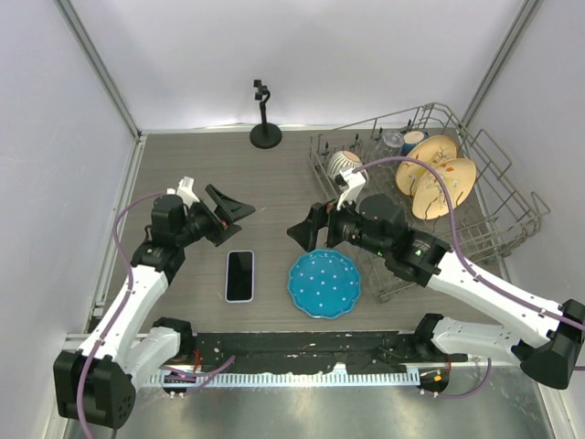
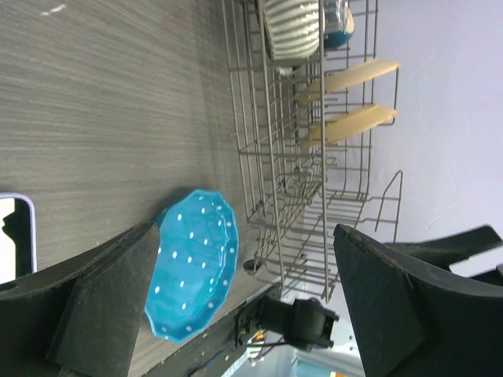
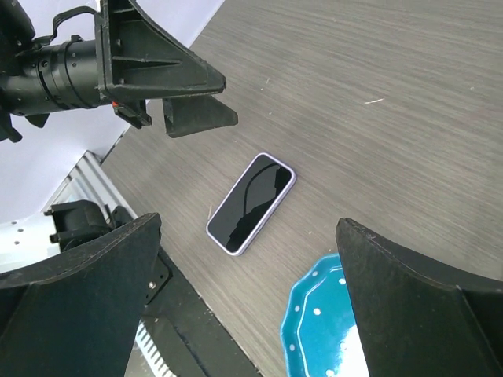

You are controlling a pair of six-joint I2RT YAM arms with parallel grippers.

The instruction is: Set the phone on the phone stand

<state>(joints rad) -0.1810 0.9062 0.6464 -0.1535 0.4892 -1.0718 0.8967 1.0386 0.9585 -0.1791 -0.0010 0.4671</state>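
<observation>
The left gripper (image 1: 233, 222) has its 2 fingers spread wide and holds nothing. The right gripper (image 1: 306, 236) is likewise splayed and empty, above the far-left rim of the blue plate (image 1: 324, 283). The phone (image 1: 239, 275) lies flat, screen up, on the grey wood-grain table (image 1: 283, 178) just left of that plate — well apart from the phone stand (image 1: 265, 114), upright at the far edge. A wire dish rack (image 1: 484, 210) holding crockery stands to the right; plain white walls enclose the table.

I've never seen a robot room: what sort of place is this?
Probably a lab test booth: two robot arms bolted to a table edge, plain white walls boxing it in, a dish rack as kitchen prop.
</observation>
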